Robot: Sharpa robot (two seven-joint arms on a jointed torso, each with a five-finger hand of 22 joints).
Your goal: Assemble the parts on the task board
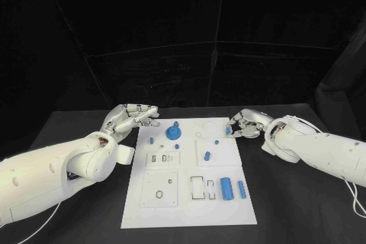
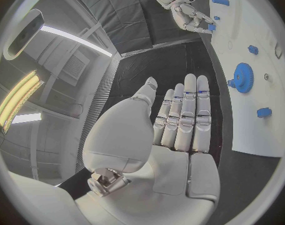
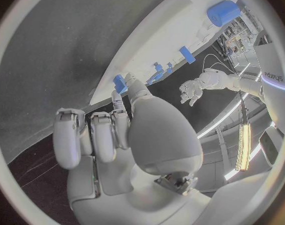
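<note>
Step in hand — right hand pinches a small blue part at the task board's far edge, left hand open and empty; next, seating it.

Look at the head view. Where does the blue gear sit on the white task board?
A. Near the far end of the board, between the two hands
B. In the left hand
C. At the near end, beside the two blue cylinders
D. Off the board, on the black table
A: the blue gear lies on the task board near its far end, between the left hand and the right hand.
</note>
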